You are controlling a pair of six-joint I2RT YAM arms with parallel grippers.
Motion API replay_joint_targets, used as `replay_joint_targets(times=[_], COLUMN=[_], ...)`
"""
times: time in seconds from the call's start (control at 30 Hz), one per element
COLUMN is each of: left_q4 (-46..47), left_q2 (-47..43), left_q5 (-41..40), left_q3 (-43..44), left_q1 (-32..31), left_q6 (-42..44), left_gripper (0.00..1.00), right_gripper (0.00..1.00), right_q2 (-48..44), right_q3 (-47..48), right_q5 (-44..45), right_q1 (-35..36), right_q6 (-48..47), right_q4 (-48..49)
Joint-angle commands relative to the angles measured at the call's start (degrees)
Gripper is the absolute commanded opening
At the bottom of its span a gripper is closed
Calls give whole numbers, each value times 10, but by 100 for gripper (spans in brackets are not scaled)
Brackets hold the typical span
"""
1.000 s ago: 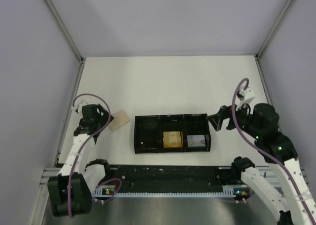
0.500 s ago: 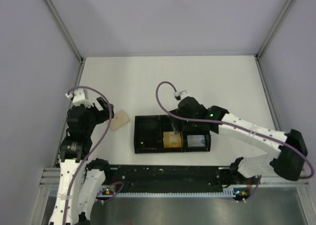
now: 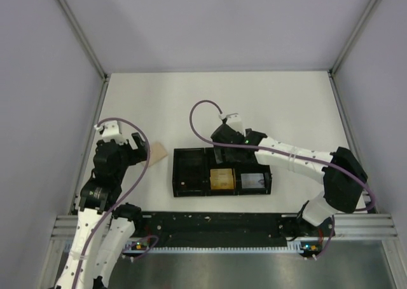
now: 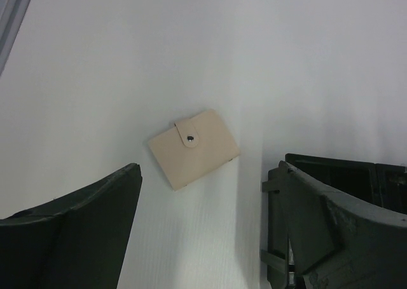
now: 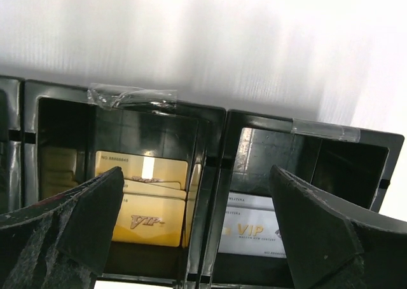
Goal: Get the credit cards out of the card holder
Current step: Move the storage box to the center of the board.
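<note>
both claws hanging wide apart, card holder lying shut left of the black tray

the card holder [image 3: 154,154] [image 4: 194,148] is lying flat on the white table [image 3: 254,105] just left of the black tray [image 3: 191,173] [image 5: 216,120], tan side up, its snap flap fastened. the left gripper [image 3: 137,146] [image 4: 206,171] is hovering left of the tray, near the holder without touching it, its fingers [image 4: 70,225] spread and holding nothing. the right gripper [image 3: 222,150] [image 5: 196,174] is reaching over the tray's far edge, above the wall between the middle and right compartments, jaws also spread and holding nothing. gold vip cards [image 3: 222,178] [image 5: 149,203] are sitting in the tray's middle compartment, and a pale grey credit card [image 3: 253,181] [image 5: 251,230] is lying in its right compartment.
</note>
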Motion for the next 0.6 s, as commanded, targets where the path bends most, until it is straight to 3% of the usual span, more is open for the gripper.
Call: replay_joint_targets(times=[0.0,0.57], left_q4=[16,12], left_q2=[-2,-5], left_q5=[-17,-22], left_q3=[-1,-3], left_q1=[-9,-14], left_q6=[11,10], left_gripper=[92,92], right_gripper=[95,91], right_q2=[0,116], right_q3=[-7,35], right_q5=[7,-68], right_q1=[-18,-98], right_q6=[40,29], right_q4=[-7,88])
